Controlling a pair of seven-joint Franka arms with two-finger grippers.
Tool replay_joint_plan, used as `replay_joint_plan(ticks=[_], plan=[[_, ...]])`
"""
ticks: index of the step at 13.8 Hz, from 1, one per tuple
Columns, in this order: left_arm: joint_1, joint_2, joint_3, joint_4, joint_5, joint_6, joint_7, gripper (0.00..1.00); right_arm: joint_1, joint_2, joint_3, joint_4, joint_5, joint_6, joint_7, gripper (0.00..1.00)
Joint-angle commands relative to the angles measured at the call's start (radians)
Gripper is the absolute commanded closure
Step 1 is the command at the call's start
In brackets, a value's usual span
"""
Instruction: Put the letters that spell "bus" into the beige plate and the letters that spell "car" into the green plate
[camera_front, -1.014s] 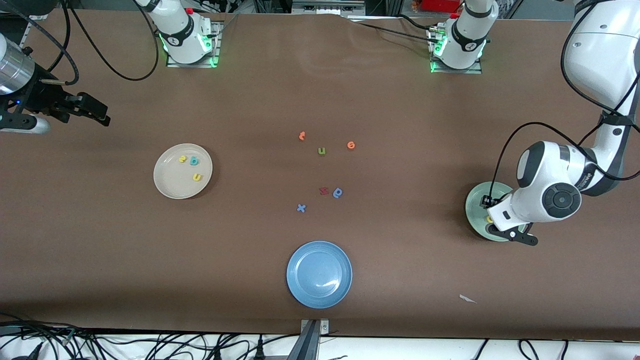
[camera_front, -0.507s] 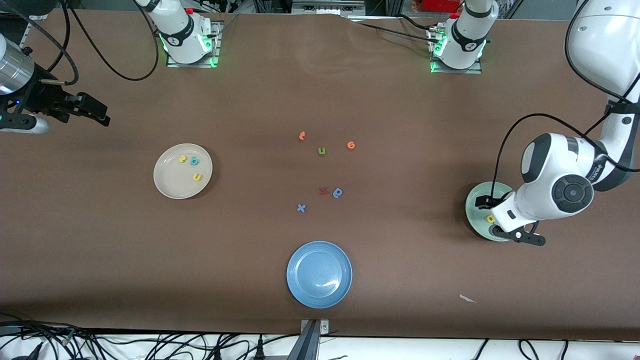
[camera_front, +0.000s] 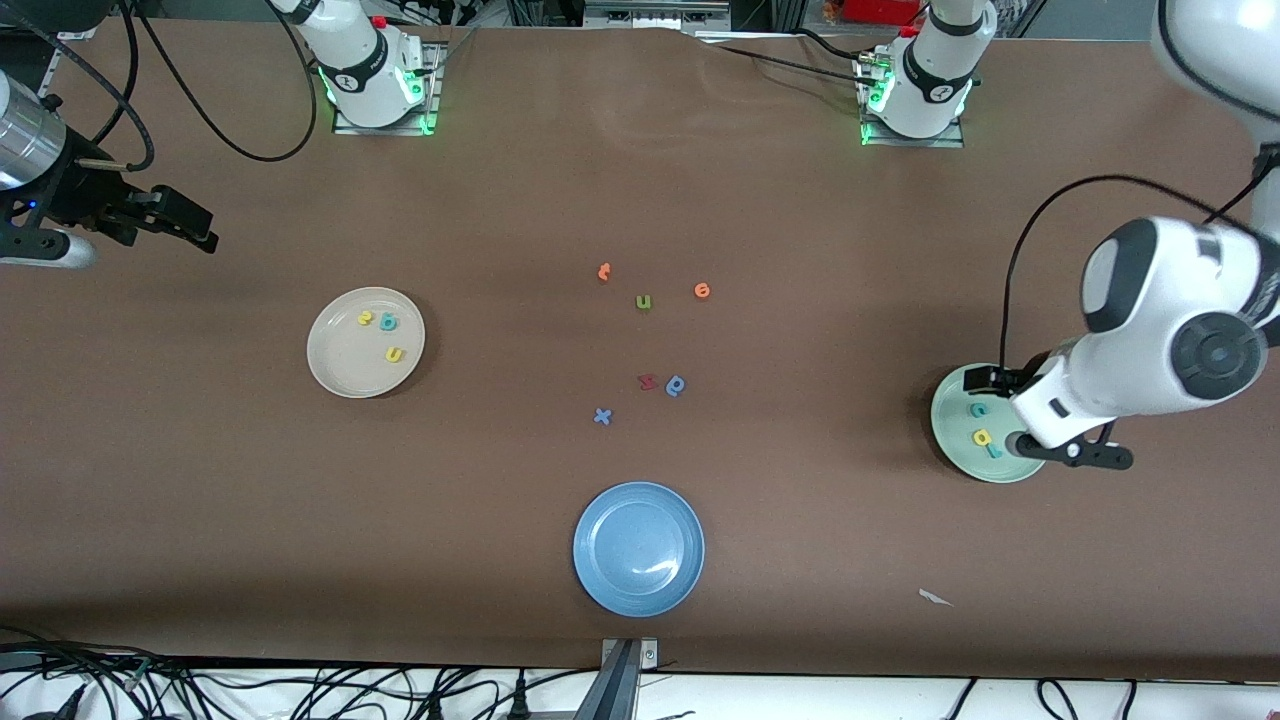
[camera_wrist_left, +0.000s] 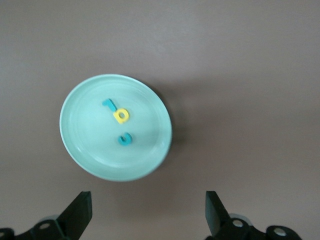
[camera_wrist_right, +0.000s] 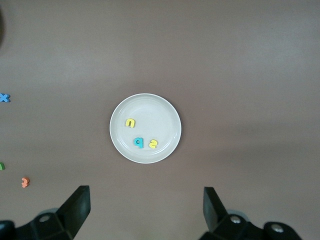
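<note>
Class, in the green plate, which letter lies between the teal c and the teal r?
The yellow a lies between the c and the r in the green plate, clearest in the left wrist view.

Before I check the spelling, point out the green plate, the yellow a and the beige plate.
green plate (camera_wrist_left: 85, 150), left wrist view, bare inner surface near the rim.
yellow a (camera_wrist_left: 121, 115), left wrist view, the letter's body.
beige plate (camera_wrist_right: 162, 117), right wrist view, bare inner surface.

Even overhead light — soft shadows, left wrist view perhaps slightly blurred.
</note>
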Motion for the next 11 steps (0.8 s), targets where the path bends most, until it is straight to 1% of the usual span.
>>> replay_joint_plan(ticks=[1,3,6,8,11], plan=[[-0.112,-0.181,0.169,-0.063,-0.111,-0.072,0.029,0.00,-0.012,-0.010,0.006,-0.007,-0.007,-0.003,-0.003,0.00],[-0.161,-0.257,0.254,-0.062,-0.127,-0.124,0.088,0.00,-0.012,-0.010,0.006,-0.007,-0.006,-0.003,-0.003,0.00],[-0.250,-0.352,0.383,-0.062,-0.146,-0.169,0.106,0.00,-0.012,-0.010,0.006,-0.007,-0.006,-0.004,-0.003,0.00],[-0.254,-0.398,0.389,-0.057,-0.146,-0.172,0.123,0.00,-0.012,-0.010,0.006,-0.007,-0.006,-0.004,-0.003,0.00],[-0.254,-0.441,0.389,-0.059,-0.145,-0.169,0.144,0.00,-0.012,-0.010,0.006,-0.007,-0.004,-0.004,-0.003,0.00]])
